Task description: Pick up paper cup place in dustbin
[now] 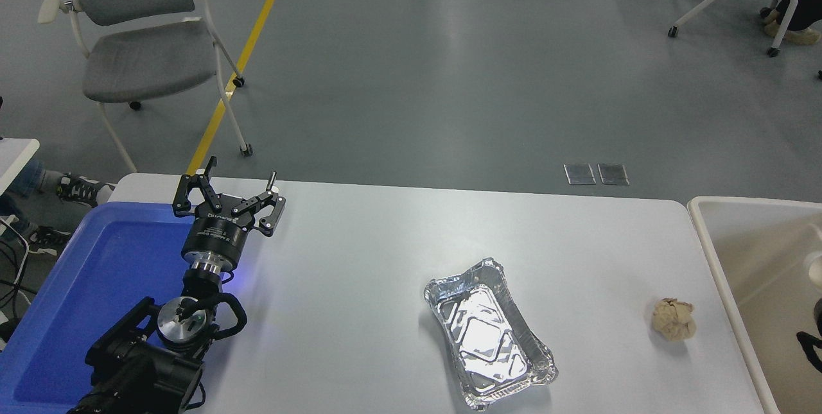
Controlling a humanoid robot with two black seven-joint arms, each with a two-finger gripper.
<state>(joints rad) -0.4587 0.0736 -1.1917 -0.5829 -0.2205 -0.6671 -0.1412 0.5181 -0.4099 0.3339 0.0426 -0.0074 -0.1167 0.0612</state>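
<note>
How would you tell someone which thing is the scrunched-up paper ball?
Find the white table, then go to its right end, where the big beige bin stands. The paper ball lies on the table just left of the bin's rim. It is small, tan and wrinkly, unlike the shiny silver foil tray further left.

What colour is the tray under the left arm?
Blue; the tray shows plainly in the head view.
</note>
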